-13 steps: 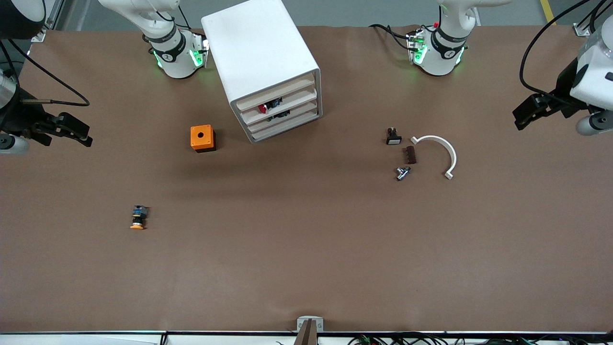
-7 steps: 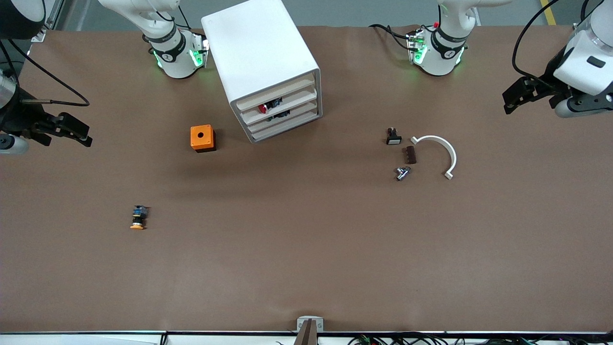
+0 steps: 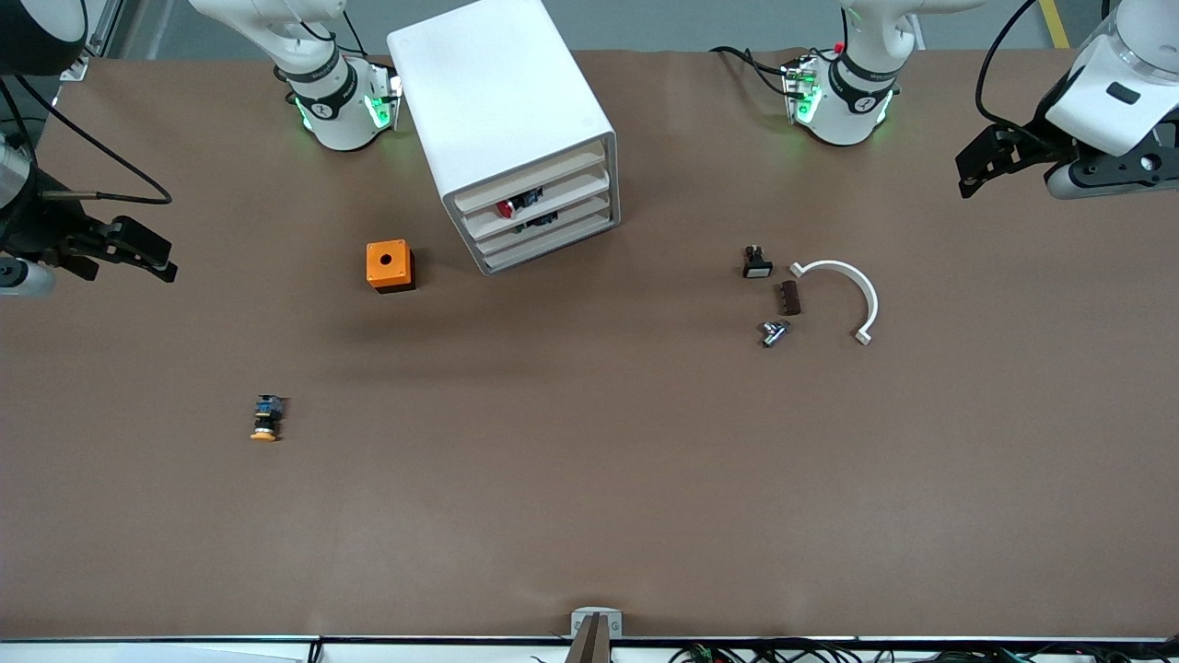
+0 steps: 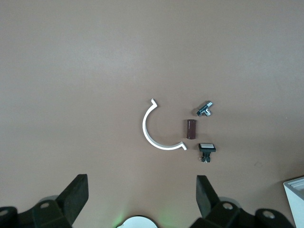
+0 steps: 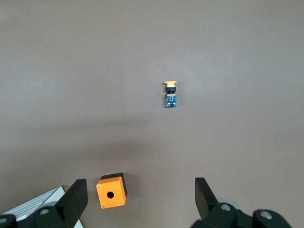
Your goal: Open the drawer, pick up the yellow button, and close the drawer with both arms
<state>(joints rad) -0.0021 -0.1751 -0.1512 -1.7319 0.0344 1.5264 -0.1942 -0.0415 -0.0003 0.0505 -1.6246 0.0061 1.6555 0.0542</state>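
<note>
A brown table (image 3: 589,479) holds a tall white cabinet (image 3: 502,120) that stands between the two arm bases. Its four shallow drawers face the front camera at an angle. The top drawer (image 3: 528,180) sits flush with the three below it, closed. A red-capped button (image 3: 505,209) and some dark parts show between the drawer fronts lower down. An orange cube (image 3: 390,265) with a hole in its top stands beside the cabinet, toward the right arm's end of the table. The button (image 3: 265,419), with an orange-yellow cap, black body and blue rear, lies alone on the bare table, nearer the front camera than the cube and well apart from it and the cabinet. The right wrist view also shows the button (image 5: 170,93) lying on its side, cap pointing away from the cube (image 5: 111,191). Toward the left arm's end lie four small things close together: a white curved clip (image 3: 846,293), a brown block (image 3: 788,297), a small metal fitting (image 3: 774,332) and a white-faced black switch (image 3: 756,263). The right gripper (image 3: 138,249) hangs over the right arm's end of the table, holding nothing, its fingers (image 5: 76,199) spread wide. The left gripper (image 3: 990,161) hangs over the left arm's end, also holding nothing, its fingers (image 4: 78,192) spread wide above the clip (image 4: 153,127).
</note>
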